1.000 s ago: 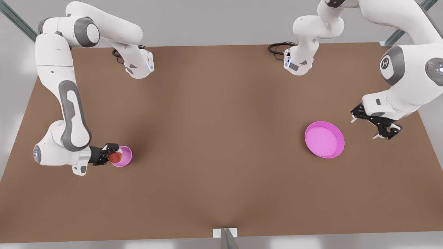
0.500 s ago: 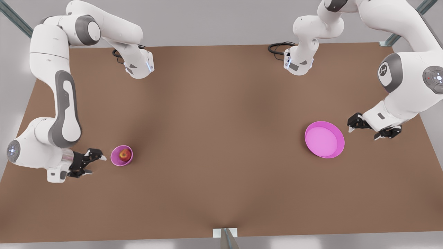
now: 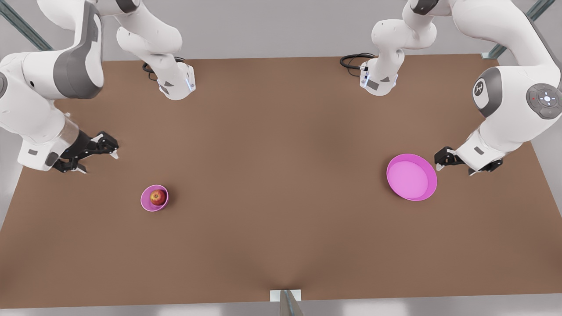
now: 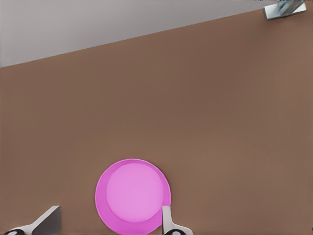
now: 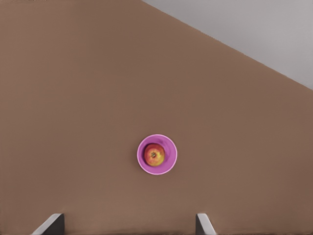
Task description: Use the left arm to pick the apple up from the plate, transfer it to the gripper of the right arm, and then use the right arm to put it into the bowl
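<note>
The right gripper (image 3: 90,154), on the arm at the front view's left, hangs above bare table with its fingers (image 5: 51,224) spread wide and nothing between them; its wrist view looks down on the bowl (image 5: 157,154) some way off, so this arm is well clear of the dish. The left gripper (image 3: 454,164), on the arm at the front view's right, sits just beside the rim of the plate (image 3: 412,177), likewise spread and empty, with one fingertip (image 4: 167,219) at the plate's edge (image 4: 132,196) in its wrist view. Moving outward from the right gripper, the small deep magenta bowl (image 3: 154,198) stands on the brown table (image 3: 281,184) toward the front view's left, and the apple (image 3: 158,197) rests inside it, red face up with a yellow patch around the stem (image 5: 154,154). The wide shallow plate on the far side of the table holds nothing. Judged from how things lie, the pick, the handover and the placement are all done: the apple is in the bowl and neither gripper grips anything. No carrying step remains, so the next move seems to call only for keeping both arms lifted away from the bowl and plate, so that neither is bumped, and letting them settle to a rest pose.
</note>
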`<state>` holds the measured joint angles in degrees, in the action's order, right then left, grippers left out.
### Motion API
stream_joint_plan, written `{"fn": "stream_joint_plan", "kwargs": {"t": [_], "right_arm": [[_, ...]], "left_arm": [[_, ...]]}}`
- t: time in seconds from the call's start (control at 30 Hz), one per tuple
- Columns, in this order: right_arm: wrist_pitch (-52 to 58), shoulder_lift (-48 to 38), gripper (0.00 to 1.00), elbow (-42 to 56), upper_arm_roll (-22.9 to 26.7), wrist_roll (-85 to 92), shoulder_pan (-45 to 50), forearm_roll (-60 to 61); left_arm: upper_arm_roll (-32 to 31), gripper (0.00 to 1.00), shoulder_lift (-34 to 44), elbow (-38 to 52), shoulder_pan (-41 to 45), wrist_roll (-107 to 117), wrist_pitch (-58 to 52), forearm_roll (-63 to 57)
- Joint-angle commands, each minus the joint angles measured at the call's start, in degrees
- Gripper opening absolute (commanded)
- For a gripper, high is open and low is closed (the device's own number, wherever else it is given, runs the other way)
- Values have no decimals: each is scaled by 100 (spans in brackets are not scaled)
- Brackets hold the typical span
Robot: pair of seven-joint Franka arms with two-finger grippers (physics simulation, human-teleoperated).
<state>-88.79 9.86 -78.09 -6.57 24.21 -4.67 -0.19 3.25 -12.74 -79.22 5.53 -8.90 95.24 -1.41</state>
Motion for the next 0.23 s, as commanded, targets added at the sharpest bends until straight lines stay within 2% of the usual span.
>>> {"fn": "stream_joint_plan", "kwargs": {"t": [0.0,0.2], "right_arm": [[64,104,100,4,-134,-2623,1,71],[-77,174,100,39,-134,-2614,-34,36]], "left_arm": [[1,100,8,3,1,855,-5,0],[1,100,0,3,80,855,-23,0]]}}
